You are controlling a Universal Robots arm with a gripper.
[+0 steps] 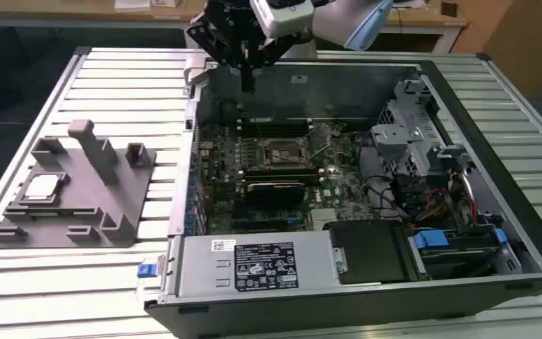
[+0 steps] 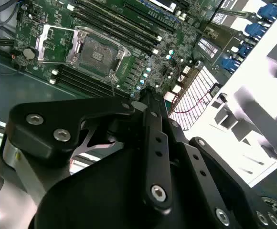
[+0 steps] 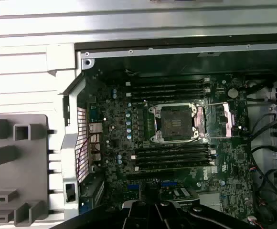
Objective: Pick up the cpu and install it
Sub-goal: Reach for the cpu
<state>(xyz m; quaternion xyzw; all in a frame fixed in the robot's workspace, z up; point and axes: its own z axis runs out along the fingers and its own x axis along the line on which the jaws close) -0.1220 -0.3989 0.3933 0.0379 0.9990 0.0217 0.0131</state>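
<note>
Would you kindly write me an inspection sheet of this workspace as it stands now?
Surface: slatted metal table, carrying an open computer case and a grey fixture block.
Job's things: cpu lies on the fixture block; motherboard socket is open and empty.
Clutter: nothing seen.
Grippers: gripper shut, holding nothing, over the case's far edge in the exterior view.
Cables: wire bundles inside the case, at the exterior view's right.
Surroundings: wooden desk behind the table.
</note>
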